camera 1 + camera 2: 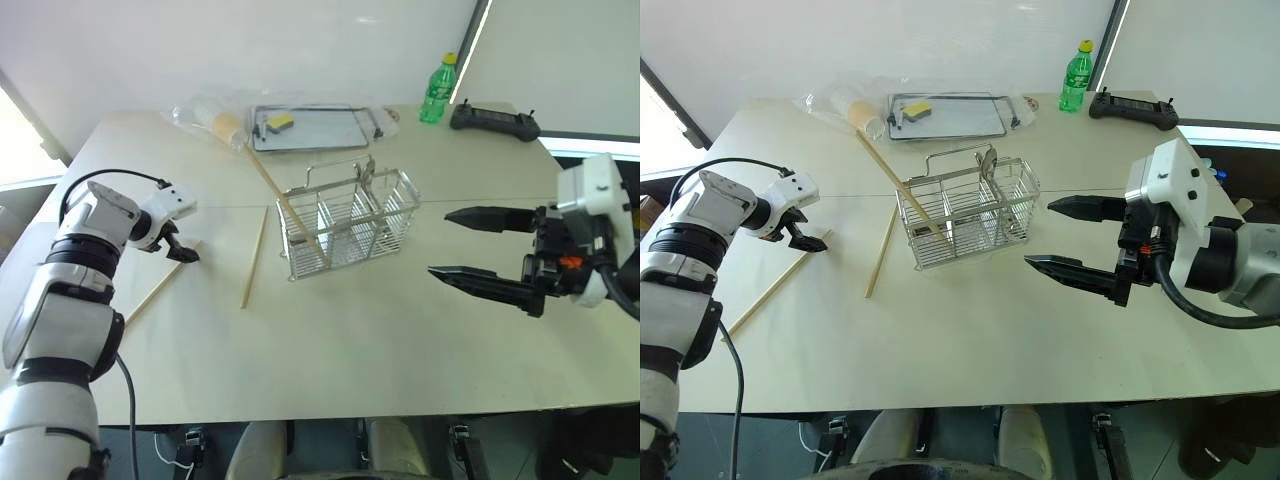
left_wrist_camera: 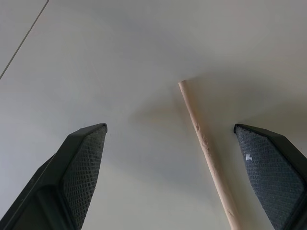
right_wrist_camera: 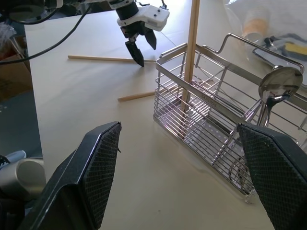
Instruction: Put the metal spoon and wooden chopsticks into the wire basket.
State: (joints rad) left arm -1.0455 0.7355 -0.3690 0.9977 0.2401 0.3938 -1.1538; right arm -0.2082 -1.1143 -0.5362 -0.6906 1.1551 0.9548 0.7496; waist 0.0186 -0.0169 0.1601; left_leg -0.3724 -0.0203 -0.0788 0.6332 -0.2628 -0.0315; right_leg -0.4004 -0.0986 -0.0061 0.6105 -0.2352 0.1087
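- A pale table [image 1: 350, 340] stands before a white wall; at its far edge are a flat grey tray [image 1: 310, 128], a green bottle [image 1: 437, 90] and a black controller [image 1: 493, 122].
- The wire basket [image 1: 345, 225] sits mid-table, with the spoon [image 3: 273, 88] standing upright in it, bowl up.
- One chopstick [image 1: 278, 197] leans in the basket's left end; another [image 1: 254, 258] lies flat just left of the basket; a third [image 1: 160, 283] lies further left.
- The left gripper [image 1: 183, 247] is down over that third stick's end, fingers spread wide to either side of it, holding nothing.
- The right gripper [image 1: 465, 245] hovers right of the basket, open and empty.
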